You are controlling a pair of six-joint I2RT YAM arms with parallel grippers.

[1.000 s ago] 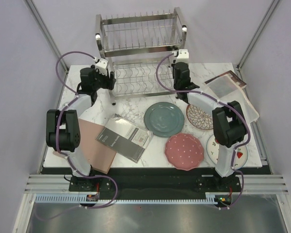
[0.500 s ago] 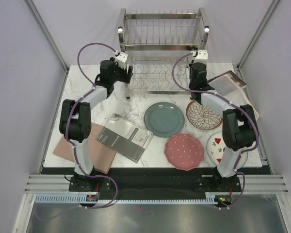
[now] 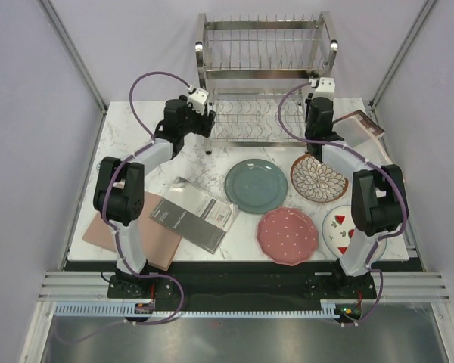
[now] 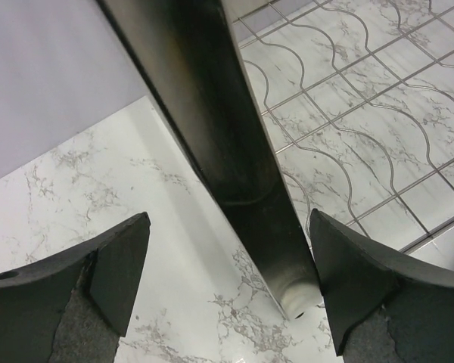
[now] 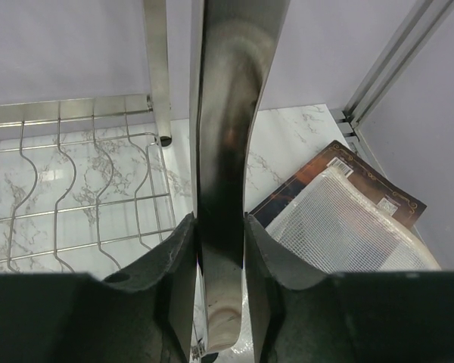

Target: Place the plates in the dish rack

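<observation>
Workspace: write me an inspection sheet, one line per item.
Surface: white marble table.
Job's things: dish rack stands at the far edge with no plates in it; grey-green plate, pink dotted plate, petal plate and strawberry plate lie flat on the table.
Clutter: brown board and dark booklet on the left; mesh bag on a brown booklet far right.
Hands: left hand open around the rack's left front post; right hand shut on its right front post.
Cables: purple cables loop above both arms.
Surroundings: pale walls, metal frame posts; nothing else seen.
</observation>
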